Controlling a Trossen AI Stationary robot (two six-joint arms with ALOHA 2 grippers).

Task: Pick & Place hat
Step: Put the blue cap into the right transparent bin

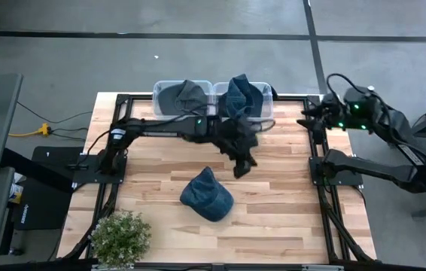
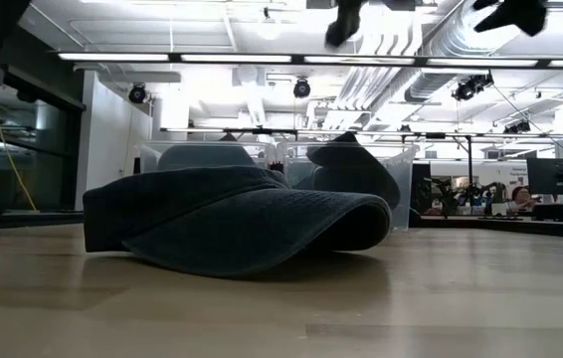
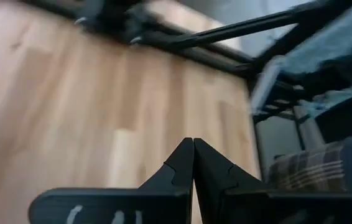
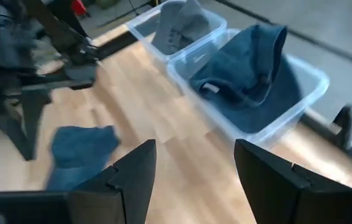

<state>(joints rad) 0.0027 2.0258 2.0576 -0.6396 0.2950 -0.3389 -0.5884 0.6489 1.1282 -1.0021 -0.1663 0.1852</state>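
Note:
A dark blue hat (image 1: 207, 196) lies on the wooden table near its middle, brim down on the boards; it fills the low view (image 2: 232, 219). My left gripper (image 1: 243, 162) hangs above the table, between the hat and the bins, with its fingers shut (image 3: 193, 155) on nothing. My right gripper (image 1: 307, 117) is moving at the table's far right corner, open (image 4: 194, 174). Two clear bins stand at the far edge: the left bin (image 1: 169, 92) holds a grey hat (image 1: 187, 96), and the right bin (image 1: 267, 102) holds blue hats (image 4: 244, 68).
A small potted plant (image 1: 121, 237) stands at the near left corner. A black metal frame (image 1: 318, 188) borders the table. Bare wood lies right of the hat and in front of it.

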